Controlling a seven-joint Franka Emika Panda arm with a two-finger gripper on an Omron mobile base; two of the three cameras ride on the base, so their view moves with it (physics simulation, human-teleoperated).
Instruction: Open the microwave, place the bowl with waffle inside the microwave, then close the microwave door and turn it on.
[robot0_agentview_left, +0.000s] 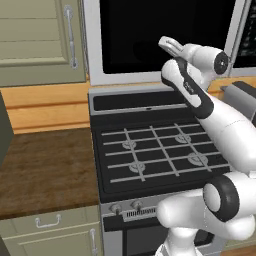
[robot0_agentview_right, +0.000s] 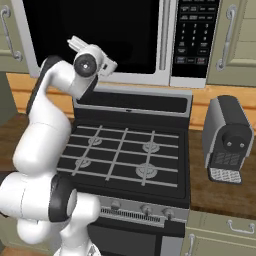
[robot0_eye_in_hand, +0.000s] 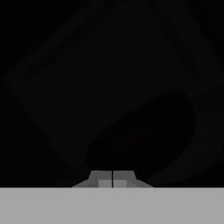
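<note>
The microwave (robot0_agentview_right: 100, 75) hangs above the stove, and its door (robot0_agentview_left: 165, 35), with the big black window, looks flush and closed. The door's vertical silver handle (robot0_agentview_right: 164, 35) stands beside the dark button panel (robot0_agentview_right: 195, 35). My gripper (robot0_agentview_left: 163, 41) (robot0_agentview_right: 71, 41) is raised in front of the lower part of the window and points at the glass. In the hand view its fingertips (robot0_eye_in_hand: 105, 179) are pressed together, shut on nothing. Behind them is dark glass with a dim rounded shape that I cannot identify. The bowl and the waffle are hidden.
A black gas stove (robot0_agentview_left: 150, 150) with grates lies below the arm. A grey and black coffee machine (robot0_agentview_right: 227, 140) stands on the wooden counter to the stove's right. More counter (robot0_agentview_left: 45, 165) lies to the left. Beige cabinets (robot0_agentview_left: 40, 40) flank the microwave.
</note>
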